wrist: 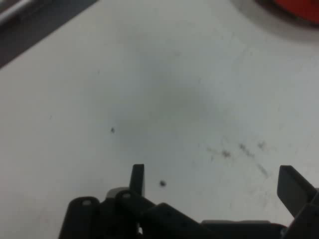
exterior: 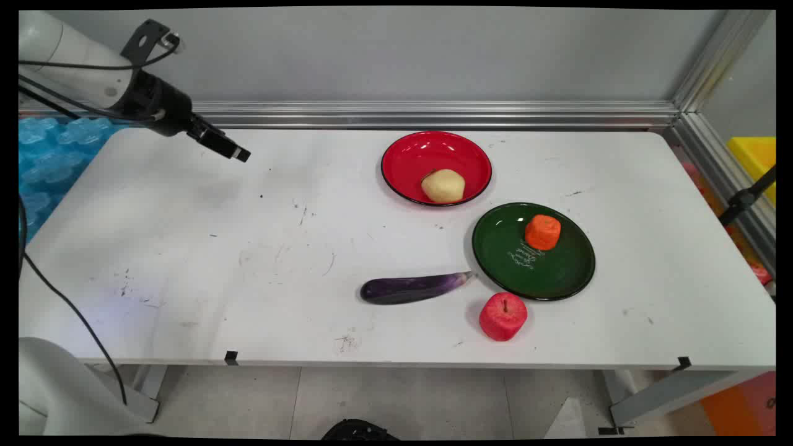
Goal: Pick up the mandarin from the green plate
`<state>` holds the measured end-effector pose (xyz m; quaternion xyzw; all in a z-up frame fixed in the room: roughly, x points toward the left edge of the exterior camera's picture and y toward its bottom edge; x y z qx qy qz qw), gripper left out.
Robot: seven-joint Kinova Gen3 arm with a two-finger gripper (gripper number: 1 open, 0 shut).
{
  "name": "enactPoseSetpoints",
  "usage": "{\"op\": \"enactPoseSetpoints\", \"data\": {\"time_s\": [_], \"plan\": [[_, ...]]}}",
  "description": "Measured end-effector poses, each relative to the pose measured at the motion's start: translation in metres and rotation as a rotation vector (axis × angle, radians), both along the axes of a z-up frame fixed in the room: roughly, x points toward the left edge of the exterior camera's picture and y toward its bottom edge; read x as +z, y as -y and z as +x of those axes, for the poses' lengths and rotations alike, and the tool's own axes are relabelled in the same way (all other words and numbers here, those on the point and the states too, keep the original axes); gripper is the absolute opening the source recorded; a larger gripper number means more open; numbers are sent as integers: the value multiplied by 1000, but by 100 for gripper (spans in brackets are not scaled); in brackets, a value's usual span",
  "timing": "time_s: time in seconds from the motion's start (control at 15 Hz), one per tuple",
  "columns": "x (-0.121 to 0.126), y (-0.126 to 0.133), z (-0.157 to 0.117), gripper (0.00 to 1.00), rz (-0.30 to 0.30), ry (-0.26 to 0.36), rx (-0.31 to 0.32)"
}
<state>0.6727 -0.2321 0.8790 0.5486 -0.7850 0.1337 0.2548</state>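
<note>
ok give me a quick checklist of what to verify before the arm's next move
1. Black two-finger gripper open: ok, fingers stand wide apart in the hand view.
2. Gripper empty: ok, only bare white table shows between the fingers.
3. Gripper clear of objects: ok, it hangs over the far left corner, apart from everything.
4. Pale yellow potato in the red bowl: ok.
5. Orange carrot chunk on the dark green plate: ok.
6. Purple eggplant and red apple free on the table: ok; whether the eggplant's tip touches the plate: cannot tell.
</note>
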Motion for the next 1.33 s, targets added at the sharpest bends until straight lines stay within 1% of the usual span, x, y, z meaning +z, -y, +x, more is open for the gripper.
{"op": "enactPoseSetpoints", "data": {"time_s": [0.2, 0.33, 0.6, 0.8, 0.93, 1.07, 1.33], "plan": [[4, 9, -10, 100, -31, -16, -28], [7, 14, -23, 100, -49, -11, -92], [16, 31, -61, 100, -94, 16, -266], [23, 49, -96, 100, -134, 41, -406], [26, 61, -117, 100, -156, 60, -488], [26, 70, -133, 100, -173, 72, -546], [22, 99, -178, 100, -217, 90, -686]]}}
